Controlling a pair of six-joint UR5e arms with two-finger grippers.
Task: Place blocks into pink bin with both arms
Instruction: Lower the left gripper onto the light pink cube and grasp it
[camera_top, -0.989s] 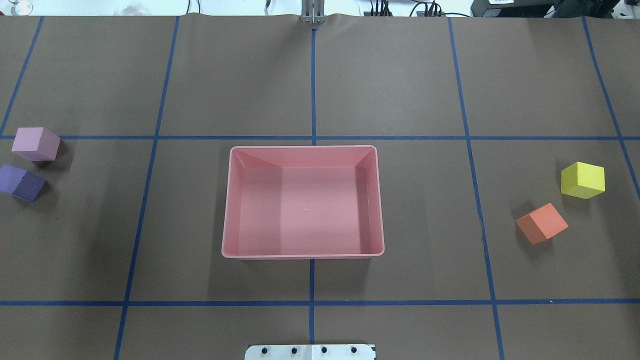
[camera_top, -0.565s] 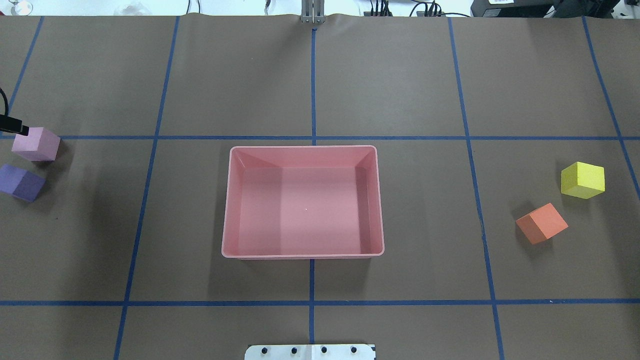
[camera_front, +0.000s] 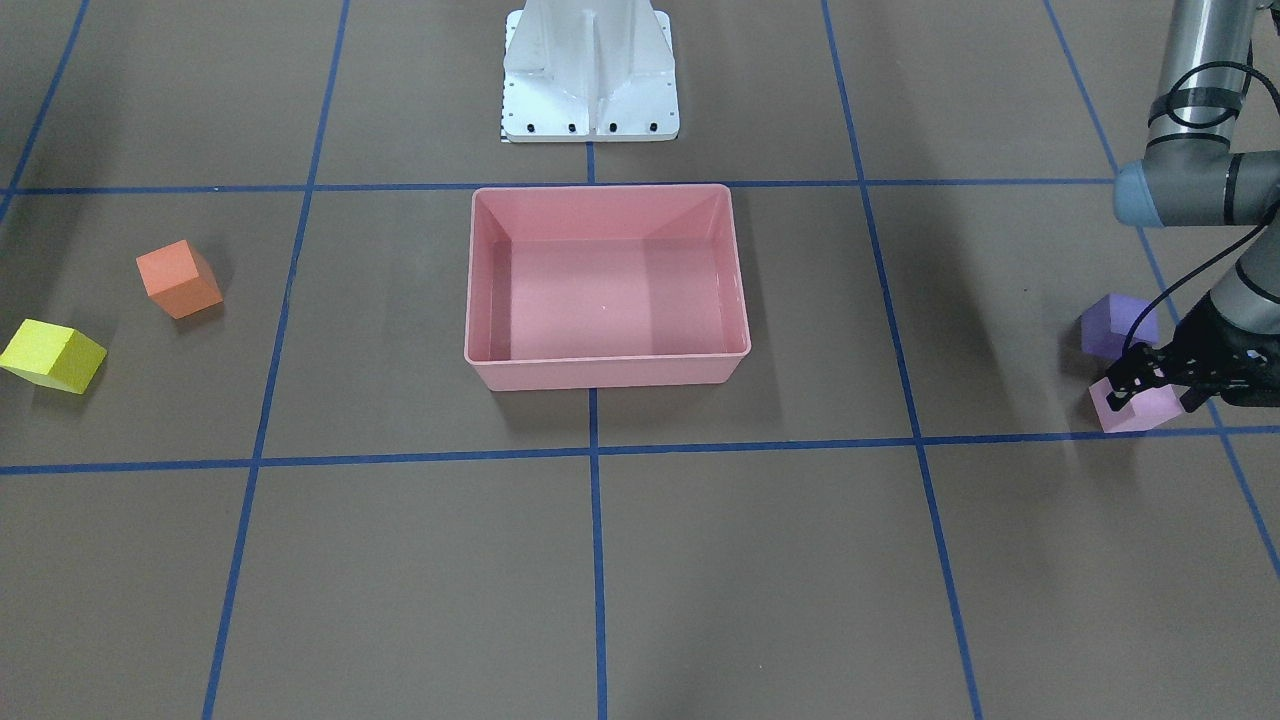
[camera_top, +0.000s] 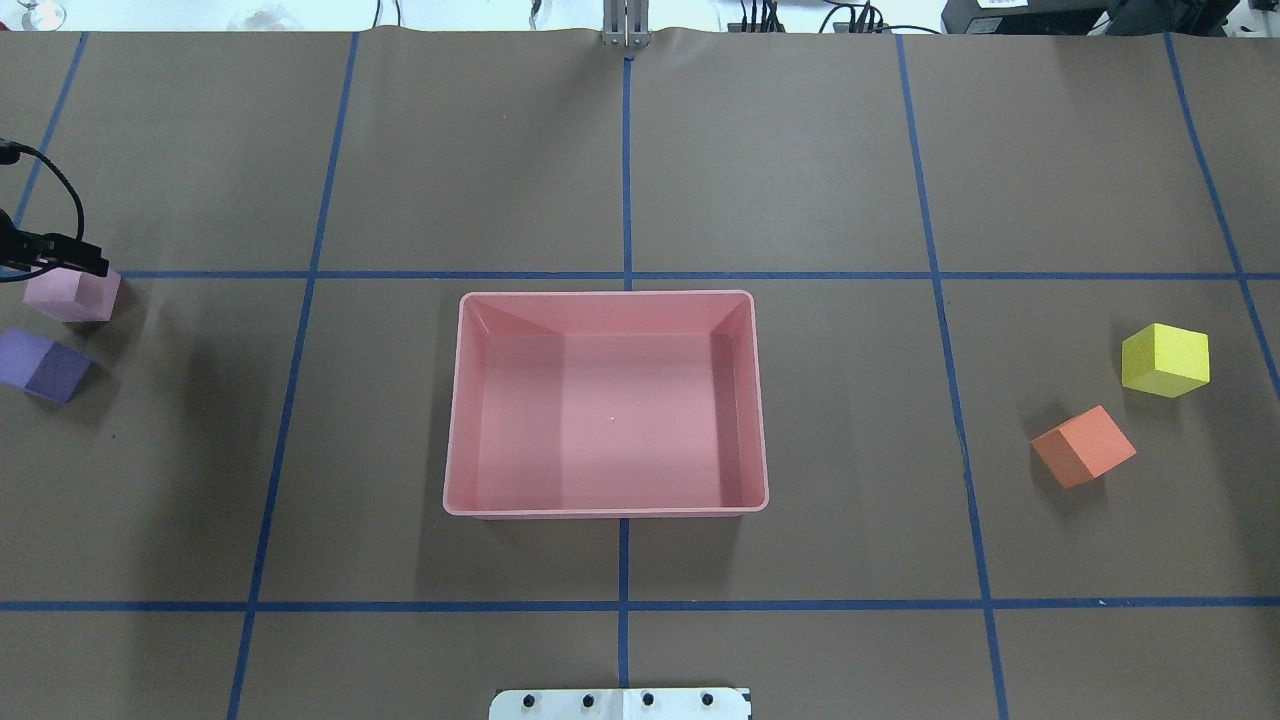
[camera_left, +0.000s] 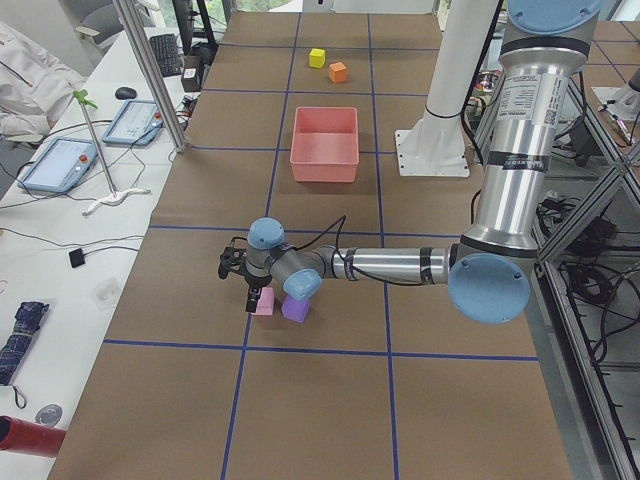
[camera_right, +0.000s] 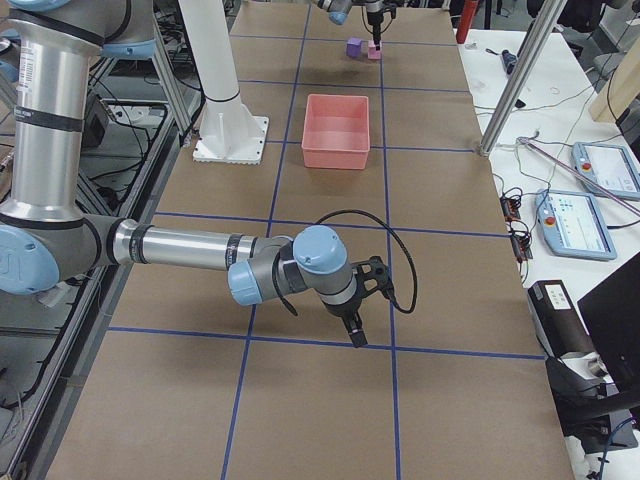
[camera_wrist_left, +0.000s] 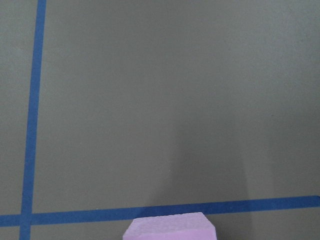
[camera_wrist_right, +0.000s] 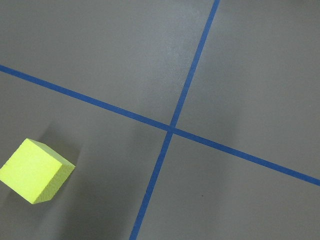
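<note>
Since a second ago the left tool (camera_front: 1153, 392) has come in over the light pink block (camera_front: 1140, 412), jaws apparently spread astride it on the tabletop (camera_front: 900, 560), well apart from the pink bin (camera_front: 606, 372). Foam-like cube: judged light, slightly yielding; grip opposite flat faces. Right tool (camera_right: 356, 335): empty; whether open or closed cannot be told.

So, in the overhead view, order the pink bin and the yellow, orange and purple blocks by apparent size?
1. pink bin, by far.
2. yellow block, orange block and purple block look alike; not rankable.
</note>
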